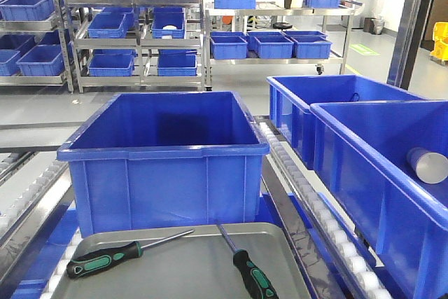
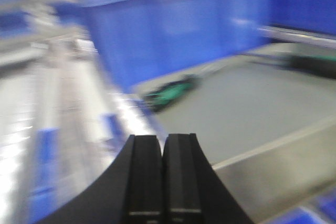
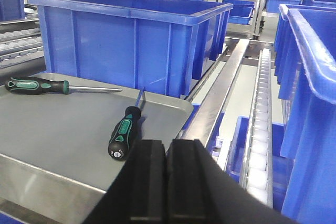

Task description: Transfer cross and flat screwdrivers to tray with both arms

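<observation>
Screwdrivers both lying on the grey tray [image 1: 182, 274] already: left screwdriver [image 1: 112, 257] angled with handle toward the near left corner, right screwdriver [image 3: 123, 132] with shaft tip resting over the tray's far rim, just in front of the big blue bin [image 1: 164, 166]. Black handles with green grip inlays, slim steel shafts; tip types too small to tell. Left pincer [image 2: 161, 174] pressed together and empty, right pincer [image 3: 167, 179] likewise, both clear of the tools. Main risk judged: a careless arm sweep nudging the tray, or tipping that overhanging right tool off the rim. Left wrist view blurred.
</observation>
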`<state>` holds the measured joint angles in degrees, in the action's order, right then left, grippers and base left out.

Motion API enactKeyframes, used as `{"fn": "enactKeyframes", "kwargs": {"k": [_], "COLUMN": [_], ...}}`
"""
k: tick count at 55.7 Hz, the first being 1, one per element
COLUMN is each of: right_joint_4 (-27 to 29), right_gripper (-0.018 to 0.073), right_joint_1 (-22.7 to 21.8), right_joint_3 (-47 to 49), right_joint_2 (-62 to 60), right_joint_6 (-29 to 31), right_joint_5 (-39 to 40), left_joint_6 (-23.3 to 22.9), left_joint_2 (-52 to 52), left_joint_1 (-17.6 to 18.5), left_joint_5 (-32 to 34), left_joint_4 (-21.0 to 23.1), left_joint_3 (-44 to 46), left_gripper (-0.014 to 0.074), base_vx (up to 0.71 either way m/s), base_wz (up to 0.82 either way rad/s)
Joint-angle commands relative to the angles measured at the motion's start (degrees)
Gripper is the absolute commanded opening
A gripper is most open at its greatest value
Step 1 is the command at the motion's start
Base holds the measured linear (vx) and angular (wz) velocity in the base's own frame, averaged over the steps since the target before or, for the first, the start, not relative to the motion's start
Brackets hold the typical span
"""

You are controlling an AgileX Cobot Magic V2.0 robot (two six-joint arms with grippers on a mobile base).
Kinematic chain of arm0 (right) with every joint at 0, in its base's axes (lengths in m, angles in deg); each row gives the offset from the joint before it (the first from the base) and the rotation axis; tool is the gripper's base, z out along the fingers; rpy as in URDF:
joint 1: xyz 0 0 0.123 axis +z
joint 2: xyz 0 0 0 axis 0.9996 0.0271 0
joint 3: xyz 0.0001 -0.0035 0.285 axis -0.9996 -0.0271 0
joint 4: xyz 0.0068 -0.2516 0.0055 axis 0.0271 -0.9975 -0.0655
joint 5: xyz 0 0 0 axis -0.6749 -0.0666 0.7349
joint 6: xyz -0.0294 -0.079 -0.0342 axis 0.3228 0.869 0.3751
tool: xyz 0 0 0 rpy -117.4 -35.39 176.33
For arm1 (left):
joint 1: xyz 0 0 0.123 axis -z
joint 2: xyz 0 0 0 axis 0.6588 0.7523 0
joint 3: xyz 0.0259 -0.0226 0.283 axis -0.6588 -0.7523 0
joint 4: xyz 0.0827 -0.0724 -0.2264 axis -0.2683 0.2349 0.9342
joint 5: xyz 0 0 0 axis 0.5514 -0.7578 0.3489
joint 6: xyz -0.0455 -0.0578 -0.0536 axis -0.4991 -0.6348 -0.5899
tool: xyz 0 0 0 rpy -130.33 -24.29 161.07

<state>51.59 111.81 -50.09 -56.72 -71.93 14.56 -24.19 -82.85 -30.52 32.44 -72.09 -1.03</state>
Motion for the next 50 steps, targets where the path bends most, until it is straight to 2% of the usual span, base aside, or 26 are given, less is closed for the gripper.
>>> {"fn": "enactKeyframes", "kwargs": {"k": [1,8,13,50], "right_joint_4": [-0.38,-0.38,-0.38,-0.38], "right_gripper": [-0.0008,-0.0008,-0.0008,-0.0008], "right_joint_1": [-0.12,-0.12,-0.12,-0.12], "right_joint_3": [1.72,1.72,1.72,1.72], "right_joint_2": [0.24,0.24,0.21,0.2], "right_joint_6": [-0.08,-0.08,-0.08,-0.08], "right_joint_5": [4.63,4.63,4.76,4.82], "left_joint_6": [-2.89,-6.97,-7.43,-7.59], "left_joint_2": [-2.82,-8.15,-7.27,-7.19], "left_joint_1": [-3.99,-9.45,-11.36,-11.34], "left_joint_5": [12.77,21.86,19.75,19.29], "left_joint_4": [-1.86,-3.06,-3.7,-3.7], "left_joint_3": [-5.06,-14.37,-13.86,-13.86], "left_gripper": [0.0,0.0,0.0,0.0], "base_vx": [0.0,0.0,0.0,0.0], "base_wz": [0.0,0.0,0.0,0.0]}}
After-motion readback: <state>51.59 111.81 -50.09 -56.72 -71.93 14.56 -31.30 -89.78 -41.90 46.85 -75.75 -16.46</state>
